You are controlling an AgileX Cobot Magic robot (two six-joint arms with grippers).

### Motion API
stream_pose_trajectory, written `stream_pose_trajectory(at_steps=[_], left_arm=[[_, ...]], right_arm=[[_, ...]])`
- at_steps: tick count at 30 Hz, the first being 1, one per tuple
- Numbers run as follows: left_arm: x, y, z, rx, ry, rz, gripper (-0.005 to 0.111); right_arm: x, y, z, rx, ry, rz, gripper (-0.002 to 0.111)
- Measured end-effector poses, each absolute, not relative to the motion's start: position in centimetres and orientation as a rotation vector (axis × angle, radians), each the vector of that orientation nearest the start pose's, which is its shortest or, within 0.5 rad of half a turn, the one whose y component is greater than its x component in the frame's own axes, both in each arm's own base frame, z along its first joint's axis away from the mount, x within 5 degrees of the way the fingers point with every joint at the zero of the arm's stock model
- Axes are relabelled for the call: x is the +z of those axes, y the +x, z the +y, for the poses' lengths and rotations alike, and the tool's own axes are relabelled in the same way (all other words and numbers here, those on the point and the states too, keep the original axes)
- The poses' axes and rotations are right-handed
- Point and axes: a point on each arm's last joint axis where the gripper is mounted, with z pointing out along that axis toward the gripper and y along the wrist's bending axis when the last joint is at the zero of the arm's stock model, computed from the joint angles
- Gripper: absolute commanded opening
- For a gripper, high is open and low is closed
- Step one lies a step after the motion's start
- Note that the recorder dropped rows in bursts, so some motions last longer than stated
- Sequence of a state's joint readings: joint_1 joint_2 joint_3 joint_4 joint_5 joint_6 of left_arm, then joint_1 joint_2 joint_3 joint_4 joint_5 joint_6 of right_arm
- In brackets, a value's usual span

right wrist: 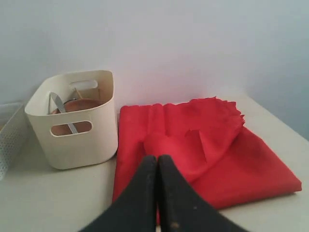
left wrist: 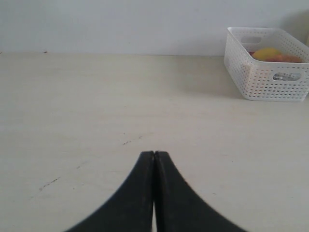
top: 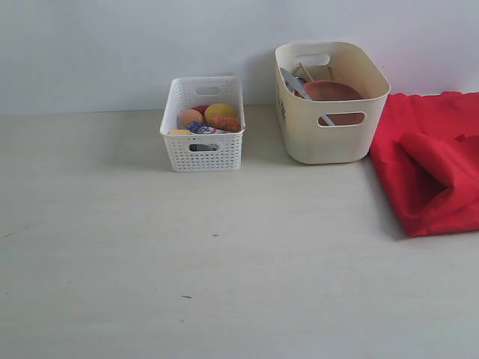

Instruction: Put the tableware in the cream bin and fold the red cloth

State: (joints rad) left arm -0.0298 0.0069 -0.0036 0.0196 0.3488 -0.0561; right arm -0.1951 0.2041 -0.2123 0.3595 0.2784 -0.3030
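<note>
The bright red scalloped fabric cloth (right wrist: 207, 150) lies loosely folded near the table's (top: 224, 262) far right corner, just beside the smooth cream plastic bin (top: 329, 142). Soft and limp, it probably wants pinching at its raised flap. The bin's wall hides most of the tableware (top: 333, 91), and the left fingers (left wrist: 145, 169) and right fingers (right wrist: 145, 174) are clenched empty.
</note>
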Motion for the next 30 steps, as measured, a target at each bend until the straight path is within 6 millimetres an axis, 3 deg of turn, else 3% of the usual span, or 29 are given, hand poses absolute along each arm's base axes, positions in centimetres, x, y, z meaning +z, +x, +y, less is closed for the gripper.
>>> stream_pose_trajectory(at_steps=[11,18,30], left_arm=[[18.2,5.4,-0.1,-0.041,-0.012,1.837,0.000],[18.2,5.4,-0.1,-0.041,-0.012,1.837,0.000],[18.2,5.4,-0.1,-0.041,-0.012,1.837,0.000]], right_arm=[[22.7,6.7,0.1,0.046,0.057,1.669,0.000],[20.3,6.5,0.6,0.113,-0.013,1.672,0.000],[20.4,6.0,0.7,0.106,-0.051,1.615,0.000]])
